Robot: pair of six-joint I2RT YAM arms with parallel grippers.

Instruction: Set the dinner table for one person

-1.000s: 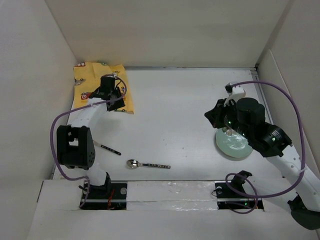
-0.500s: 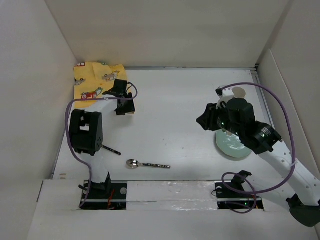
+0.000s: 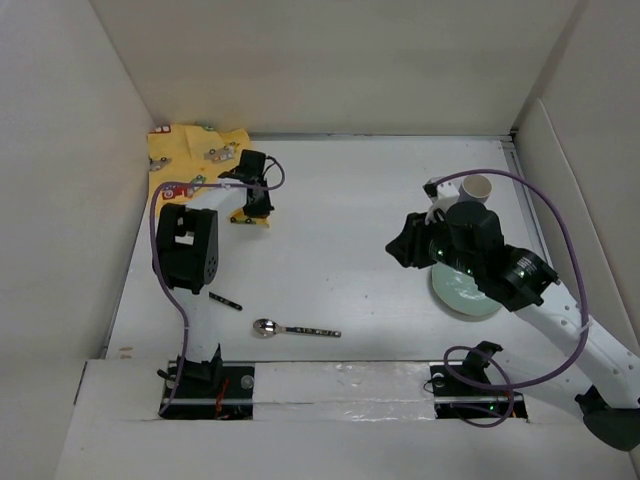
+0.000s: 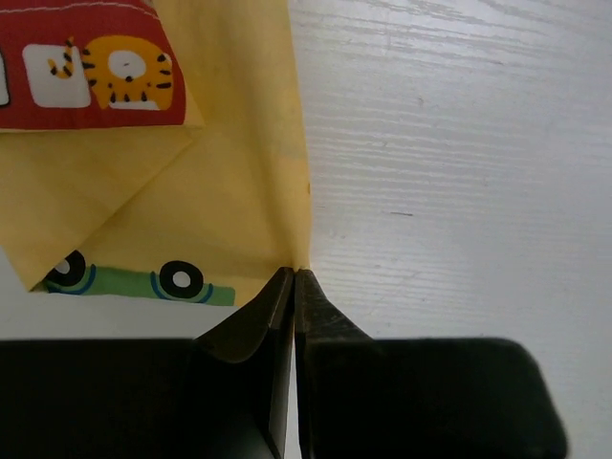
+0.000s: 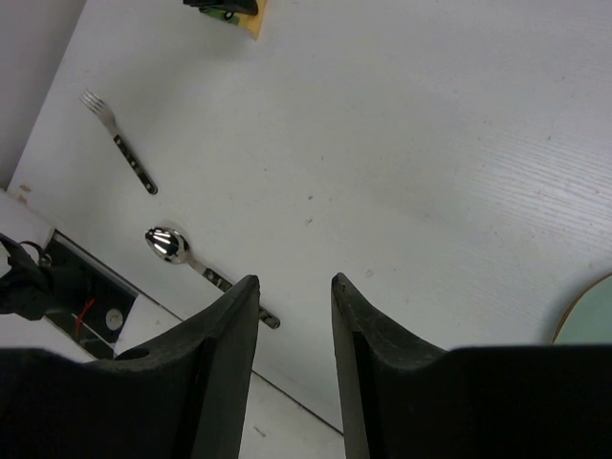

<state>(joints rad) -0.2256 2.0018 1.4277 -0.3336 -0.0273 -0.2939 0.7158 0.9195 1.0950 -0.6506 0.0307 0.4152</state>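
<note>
The dinner table (image 3: 340,220) is the white surface. A yellow placemat (image 3: 185,155) with cartoon cars lies crumpled at its far left. My left gripper (image 3: 255,208) is at the mat's near right corner. In the left wrist view its jaws (image 4: 295,273) are shut, pinching the corner of the placemat (image 4: 229,182). My right gripper (image 3: 405,250) hangs open and holds nothing, left of a pale green plate (image 3: 468,296). Below it in the right wrist view lie the spoon (image 5: 168,244) and fork (image 5: 119,143); the right gripper (image 5: 295,282) is above bare table.
A small beige cup (image 3: 478,187) stands behind the right arm at the far right. The spoon (image 3: 290,329) lies near the front edge, and the fork (image 3: 225,300) is partly under the left arm. High white walls close in the table on three sides.
The left gripper has shifted right along the mat's edge and closed on its corner. The right arm has moved left off the plate, its jaws have opened wider, and the cup is uncovered.
</note>
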